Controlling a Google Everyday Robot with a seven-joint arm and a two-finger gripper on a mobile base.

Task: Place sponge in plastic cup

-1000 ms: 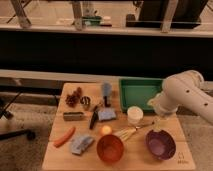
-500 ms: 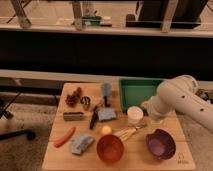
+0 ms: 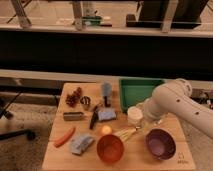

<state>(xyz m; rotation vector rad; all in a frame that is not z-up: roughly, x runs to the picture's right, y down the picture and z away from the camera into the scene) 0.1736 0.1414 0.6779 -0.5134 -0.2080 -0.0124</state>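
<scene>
Shifted left over counter [image 3: 134,156] right edge: white arm [image 3: 172,102], gripper [image 3: 143,115] just beside cup; whether wide or narrow, cannot tell. Green tray [image 3: 136,91] back right corner. White cup [image 3: 133,116] right of centre. Sponge [image 3: 106,115] flat mid-counter, apart from gripper.

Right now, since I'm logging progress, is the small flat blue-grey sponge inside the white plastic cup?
No, the blue-grey sponge lies on the wooden table, apart from the white plastic cup, with the tool close beside it.
</scene>
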